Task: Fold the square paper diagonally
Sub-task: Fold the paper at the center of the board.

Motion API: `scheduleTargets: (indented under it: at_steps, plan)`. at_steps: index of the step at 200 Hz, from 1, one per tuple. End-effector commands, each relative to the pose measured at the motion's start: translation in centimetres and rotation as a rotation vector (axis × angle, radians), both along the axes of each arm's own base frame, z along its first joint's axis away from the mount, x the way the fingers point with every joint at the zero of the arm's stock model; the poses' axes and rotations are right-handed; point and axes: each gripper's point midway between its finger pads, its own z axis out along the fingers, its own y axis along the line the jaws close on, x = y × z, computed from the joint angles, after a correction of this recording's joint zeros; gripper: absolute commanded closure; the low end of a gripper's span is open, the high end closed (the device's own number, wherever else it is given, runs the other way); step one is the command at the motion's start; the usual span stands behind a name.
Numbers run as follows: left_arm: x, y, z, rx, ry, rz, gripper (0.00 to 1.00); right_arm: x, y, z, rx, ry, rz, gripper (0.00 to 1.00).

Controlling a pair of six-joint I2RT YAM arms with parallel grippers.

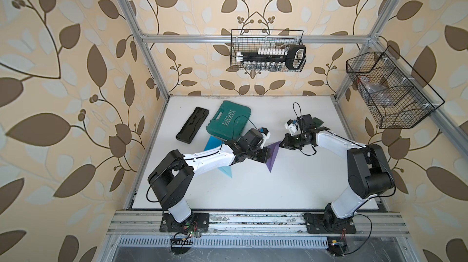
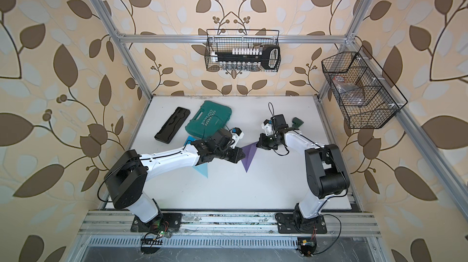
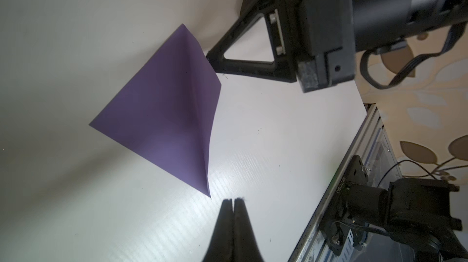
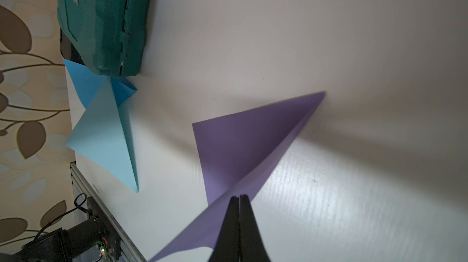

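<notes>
The square paper (image 1: 274, 156) (image 2: 249, 156) is purple and lies near the middle of the white table (image 1: 291, 187), only partly folded over, with one side slightly raised (image 3: 167, 111) (image 4: 248, 141). My left gripper (image 1: 270, 158) (image 3: 233, 199) is shut with nothing in it, its tip above the table just beside one pointed corner of the paper. My right gripper (image 1: 281, 144) (image 4: 238, 195) is shut too, with its closed tips at the paper's raised edge. In the left wrist view the right gripper (image 3: 210, 58) touches the paper's edge.
A folded light-blue paper (image 1: 226, 170) (image 4: 101, 134) lies under my left arm, next to a green tool case (image 1: 228, 121) and a black tray (image 1: 192, 128). A small green object (image 1: 317, 120) sits behind my right wrist. Wire baskets (image 1: 268, 50) (image 1: 390, 91) hang on the walls.
</notes>
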Motion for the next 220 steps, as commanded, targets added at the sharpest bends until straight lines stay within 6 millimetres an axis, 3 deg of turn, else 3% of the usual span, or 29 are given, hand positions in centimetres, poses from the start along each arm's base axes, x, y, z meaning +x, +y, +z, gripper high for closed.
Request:
scheduleTargets:
  at_steps: [1, 46, 128, 168, 220]
  plan:
    - [0.3, -1.6, 2.1, -0.067, -0.011, -0.014, 0.98, 0.1, 1.2, -0.7, 0.007, 0.042, 0.013, 1.0]
    - [0.5, -2.1, 2.6, -0.072, -0.018, -0.014, 0.97, 0.8, 2.1, -3.1, -0.012, 0.087, 0.002, 1.0]
    - [2.0, -5.2, -3.5, -0.03, 0.06, -0.063, 1.0, 0.4, 1.6, -4.9, -0.057, 0.139, -0.018, 1.0]
    - [2.4, -5.4, -6.5, 0.013, 0.081, -0.062, 1.0, 0.1, 1.9, -4.9, -0.039, 0.149, -0.008, 1.0]
    - [2.6, -4.8, -8.4, 0.065, 0.077, -0.049, 1.0, -0.4, 2.0, -4.1, -0.021, 0.138, 0.011, 1.0]
